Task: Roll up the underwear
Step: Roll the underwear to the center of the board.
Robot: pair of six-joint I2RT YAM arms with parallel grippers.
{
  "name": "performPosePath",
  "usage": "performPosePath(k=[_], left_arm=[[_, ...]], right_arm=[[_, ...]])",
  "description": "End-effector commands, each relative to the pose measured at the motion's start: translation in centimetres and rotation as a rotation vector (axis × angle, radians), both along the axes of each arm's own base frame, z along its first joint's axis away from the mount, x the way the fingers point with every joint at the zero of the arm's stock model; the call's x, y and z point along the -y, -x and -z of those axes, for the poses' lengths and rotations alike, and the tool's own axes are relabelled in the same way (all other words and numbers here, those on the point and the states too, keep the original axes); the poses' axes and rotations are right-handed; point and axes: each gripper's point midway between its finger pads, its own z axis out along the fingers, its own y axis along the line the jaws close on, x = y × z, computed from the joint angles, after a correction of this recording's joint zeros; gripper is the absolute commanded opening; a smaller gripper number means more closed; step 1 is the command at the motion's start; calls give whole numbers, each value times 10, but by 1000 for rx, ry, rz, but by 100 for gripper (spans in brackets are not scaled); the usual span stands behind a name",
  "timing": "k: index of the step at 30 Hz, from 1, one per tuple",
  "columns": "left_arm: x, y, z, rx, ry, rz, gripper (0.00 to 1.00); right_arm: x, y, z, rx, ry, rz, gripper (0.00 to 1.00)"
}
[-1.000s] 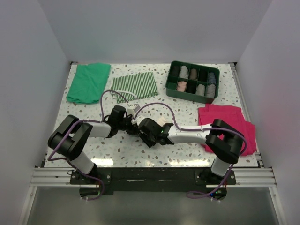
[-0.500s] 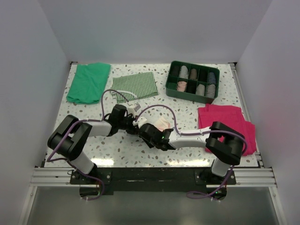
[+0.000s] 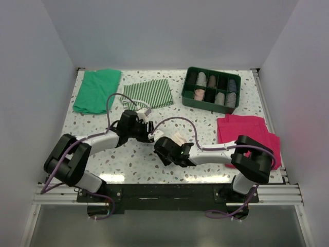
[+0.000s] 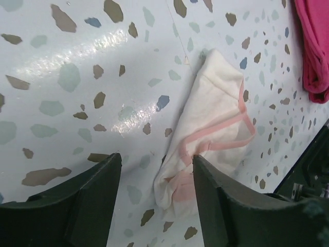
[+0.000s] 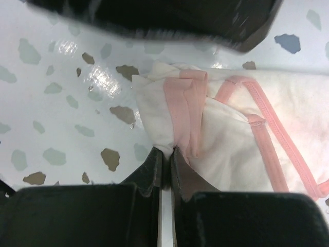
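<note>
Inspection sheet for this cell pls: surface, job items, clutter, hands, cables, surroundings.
Surface: white speckled tabletop, glare patches.
Job's things: white fabric underwear with pink edging, bunched and lying on the table, not yet a roll.
Clutter: plain green cloth; green-and-white striped cloth; dark green compartment tray holding rolled items; magenta cloth.
Hands: left hand open over the underwear's end; right hand pinching its edge.
Cables: purple cables loop above the table.
Surroundings: plain white walls.
</note>
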Motion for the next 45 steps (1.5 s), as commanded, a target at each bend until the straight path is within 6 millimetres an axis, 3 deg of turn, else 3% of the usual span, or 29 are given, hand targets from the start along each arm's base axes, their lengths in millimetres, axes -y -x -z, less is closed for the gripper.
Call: performPosePath(k=[1, 8, 21, 26, 30, 32, 33, 34, 35, 37, 41, 45], left_arm=[[-19, -27, -31, 77, -36, -136, 65], [-35, -23, -32, 87, -65, -199, 68], [-24, -13, -30, 73, -10, -126, 65], [-30, -11, -31, 74, -21, -159, 64], [-42, -9, -30, 56, -65, -226, 64], [-53, -9, -32, 48, -94, -286, 64], [-59, -9, -32, 45, -106, -312, 64], [-69, -8, -31, 39, -133, -352, 65], [-73, -7, -31, 31, -134, -374, 65], [-87, -4, -32, 21, -146, -426, 65], [-110, 1, -33, 9, -177, -528, 66], [-123, 5, -36, 3, -170, -587, 67]], right_arm=[[9, 21, 8, -86, -29, 27, 0], [15, 27, -4, -101, -163, 105, 0], [25, 36, -33, -147, -373, 197, 0], [23, 28, -37, -109, -324, 190, 0], [6, 16, -36, -86, -255, 160, 0], [-2, 13, -22, -99, -213, 149, 0], [-15, 9, -28, -94, -227, 129, 0], [-19, 9, -16, -106, -196, 116, 0], [-33, 4, -25, -92, -214, 93, 0], [-46, 5, -14, -115, -185, 50, 0], [-82, 1, -21, -97, -176, -49, 0], [-96, 11, -19, -70, -118, -135, 0]])
